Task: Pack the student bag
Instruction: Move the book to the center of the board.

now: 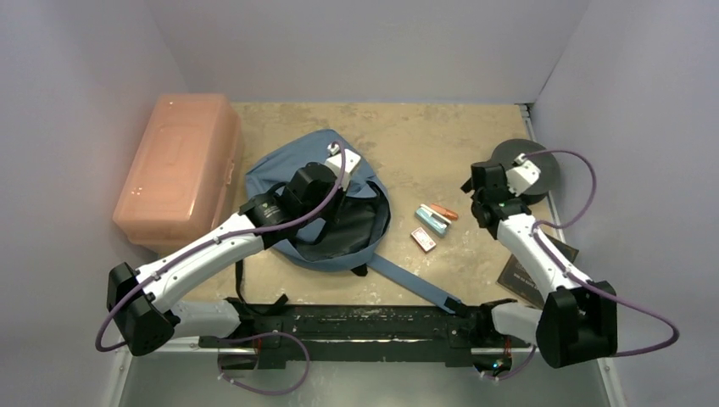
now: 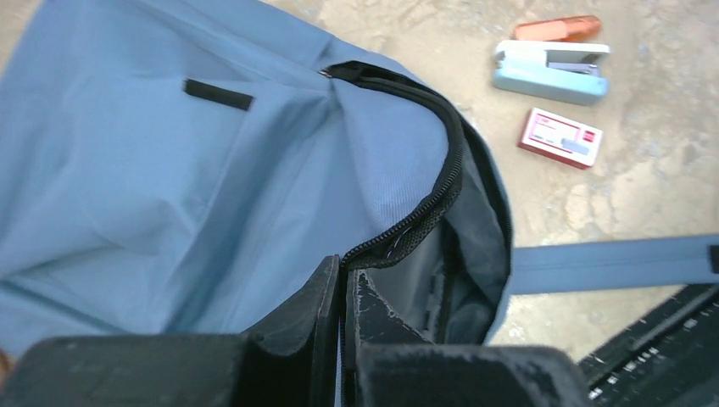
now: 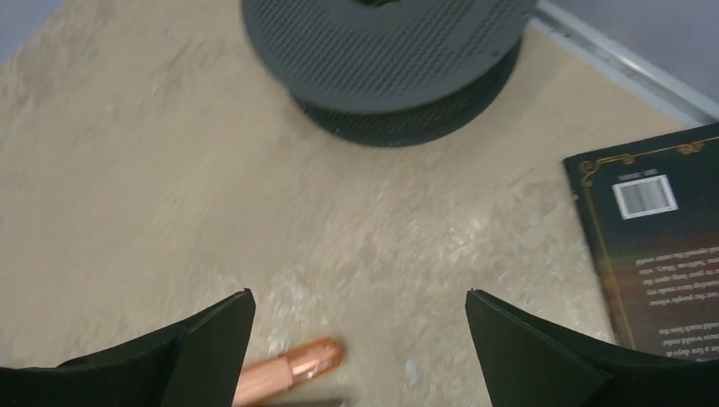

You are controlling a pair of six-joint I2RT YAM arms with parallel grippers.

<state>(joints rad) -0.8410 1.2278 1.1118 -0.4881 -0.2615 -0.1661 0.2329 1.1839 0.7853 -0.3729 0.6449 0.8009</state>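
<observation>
The blue-grey student bag [image 1: 292, 165] lies at the middle left of the table, its dark opening [image 1: 352, 225] facing right. My left gripper [image 1: 335, 202] is shut on the bag's black zipper edge [image 2: 424, 212]; in the left wrist view the fingers [image 2: 343, 267] pinch that edge and lift the flap, and the dark inside shows. My right gripper [image 1: 471, 197] is open and empty, just right of an orange marker [image 1: 443, 212]. In the right wrist view the marker's tip [image 3: 288, 369] lies between the spread fingers [image 3: 360, 297], nearer the left one.
A light-blue stapler [image 1: 431, 220] and a small red box [image 1: 423, 240] lie beside the marker. A black book [image 1: 526, 275] lies at the right edge. A dark grey spool [image 1: 530, 165] stands at the back right. A salmon-pink plastic box [image 1: 178, 170] is at the left. The bag's strap [image 1: 415, 284] runs toward the arm bases.
</observation>
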